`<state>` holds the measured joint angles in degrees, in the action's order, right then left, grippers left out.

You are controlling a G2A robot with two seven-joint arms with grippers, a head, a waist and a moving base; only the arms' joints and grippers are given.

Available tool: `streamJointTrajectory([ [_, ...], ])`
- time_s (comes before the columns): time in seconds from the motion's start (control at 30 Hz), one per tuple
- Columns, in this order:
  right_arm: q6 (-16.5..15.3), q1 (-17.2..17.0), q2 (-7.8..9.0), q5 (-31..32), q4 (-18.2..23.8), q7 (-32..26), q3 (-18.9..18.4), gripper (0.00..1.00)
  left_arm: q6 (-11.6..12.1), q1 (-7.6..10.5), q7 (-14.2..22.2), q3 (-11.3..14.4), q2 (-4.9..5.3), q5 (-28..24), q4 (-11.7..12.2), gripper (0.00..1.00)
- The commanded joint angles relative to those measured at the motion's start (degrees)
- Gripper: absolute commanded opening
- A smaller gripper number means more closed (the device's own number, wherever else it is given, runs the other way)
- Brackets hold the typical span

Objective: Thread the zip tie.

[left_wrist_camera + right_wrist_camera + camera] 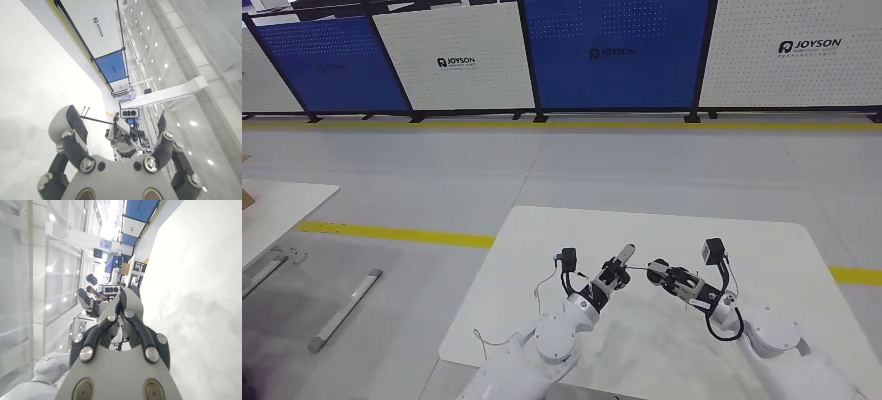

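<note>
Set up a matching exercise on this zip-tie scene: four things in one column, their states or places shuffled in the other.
1. left gripper
2. right gripper
3. zip tie
4. spare zip ties

A. lying on the table
B. shut on the thin black strap
C. open, fingers wide apart
D. stretched in the air between the two grippers

Pairs: 1-C, 2-B, 3-D, 4-A.

White arms (562,335), black cables (712,325), grey end effectors (625,256) (655,271) with black links (73,149), silver screws (87,165)
</note>
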<state>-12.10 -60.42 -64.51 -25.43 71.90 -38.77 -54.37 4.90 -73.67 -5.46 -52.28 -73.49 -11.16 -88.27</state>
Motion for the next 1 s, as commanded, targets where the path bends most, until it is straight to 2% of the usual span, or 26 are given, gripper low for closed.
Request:
streamJointTrajectory([
  [0.0, 0.0, 0.0, 0.00, 0.0, 0.0, 0.0, 0.0, 0.00, 0.0, 0.00, 0.0, 0.0, 0.00, 0.0, 0.0, 1.00],
  [0.2, 0.0, 0.0, 0.00, 0.0, 0.0, 0.0, 0.0, 0.00, 0.3, -0.21, 1.1, -0.1, 0.00, 0.4, 0.2, 1.00],
  [0.3, 0.0, 0.0, 0.00, 0.0, 0.0, 0.0, 0.0, 0.00, 1.4, -0.54, 1.8, -0.2, -0.04, 1.0, 0.6, 1.00],
  [0.33, 0.0, 0.0, 0.00, 0.0, 0.0, 0.0, 0.0, 0.00, 1.4, -0.64, 2.0, -0.2, -0.07, 0.9, 0.7, 0.84],
  [0.37, 0.0, 0.0, 0.00, 0.0, 0.0, 0.0, 0.0, 0.00, 1.4, -0.67, 2.3, -0.2, -0.09, 0.7, 0.8, 0.60],
  [0.4, 0.0, 0.0, 0.00, 0.0, 0.0, 0.0, 0.0, 0.00, 1.4, -0.70, 2.5, -0.3, -0.12, 0.7, 1.0, 0.50],
  [0.5, 0.0, 0.0, 0.00, 0.0, 0.0, 0.0, 0.0, 0.00, 1.4, -0.72, 2.8, -0.4, -0.23, 0.6, 1.5, 0.39],
  [0.53, 0.0, 0.0, 0.00, 0.0, 0.0, 0.0, 0.0, 0.00, 1.3, -0.73, 3.0, -0.4, -0.27, 0.6, 1.6, 0.38],
  [0.57, 0.0, 0.0, 0.00, 0.0, 0.0, 0.0, 0.0, 0.00, 1.2, -0.70, 3.3, -0.3, -0.30, 0.6, 1.7, 0.31],
  [0.63, 0.0, 0.0, 0.00, 0.0, 0.0, 0.0, 0.0, 0.00, 1.1, -0.68, 3.7, -0.4, -0.37, 0.5, 1.8, 0.25],
  [0.83, 0.0, 0.0, 0.00, 0.0, 0.0, 0.0, 0.0, 0.00, 0.8, -0.53, 4.5, -0.4, -0.57, 0.4, 2.0, 0.21],
  [0.97, 0.0, 0.0, 0.00, 0.0, 0.0, 0.0, 0.0, 0.00, 1.3, -0.80, 5.6, -0.4, -0.56, 1.4, 1.9, 0.26],
])
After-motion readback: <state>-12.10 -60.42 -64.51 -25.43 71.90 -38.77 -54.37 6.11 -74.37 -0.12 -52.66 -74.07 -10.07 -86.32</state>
